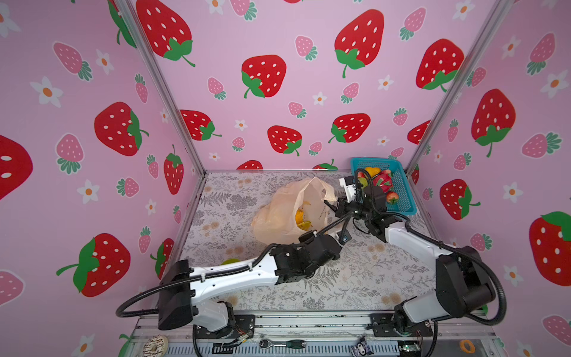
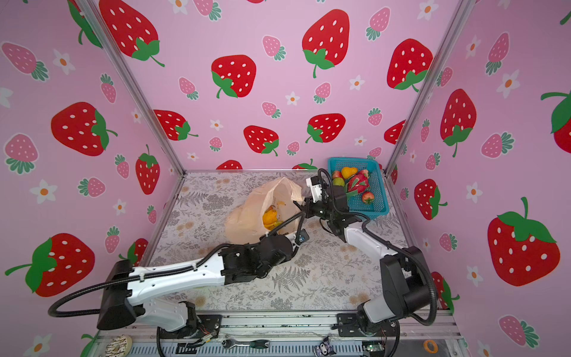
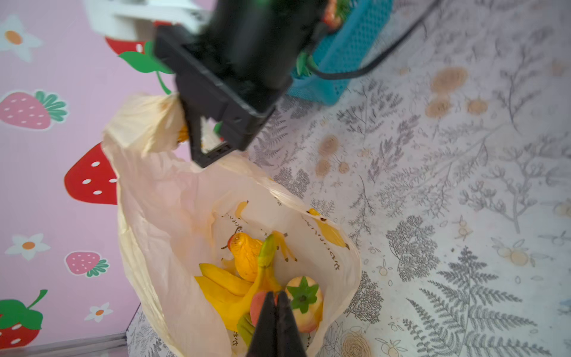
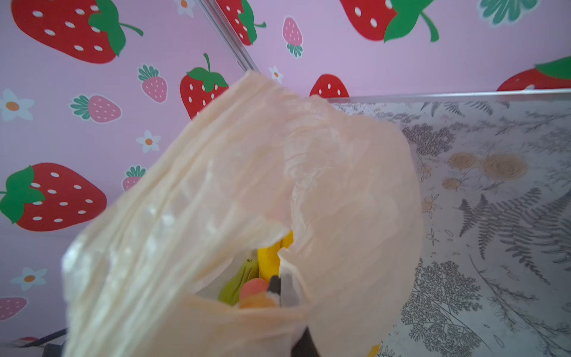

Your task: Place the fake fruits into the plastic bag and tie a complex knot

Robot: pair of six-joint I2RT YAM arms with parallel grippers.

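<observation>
The plastic bag [image 1: 278,213] [image 2: 247,216] lies on the table with its mouth held open. My right gripper [image 1: 335,205] [image 3: 210,154] [image 4: 281,290] is shut on the bag's bunched handle [image 3: 148,123] and holds it up; bag film drapes over its fingers. In the left wrist view my left gripper [image 3: 276,301] hangs shut and empty high in front of the bag's mouth. Inside lie an orange pear [image 3: 245,259], yellow bananas [image 3: 222,281] and small apples [image 3: 304,301]. More fake fruits sit in the basket: an orange pear [image 1: 372,171], a dragon fruit [image 1: 383,182] and a red one [image 1: 392,197].
The teal mesh basket [image 1: 401,191] [image 2: 378,188] stands at the back right corner, right behind the right arm. A green round thing [image 1: 230,261] shows half hidden behind the left arm. Pink strawberry walls enclose three sides. A ratchet [image 1: 282,343] lies on the front rail.
</observation>
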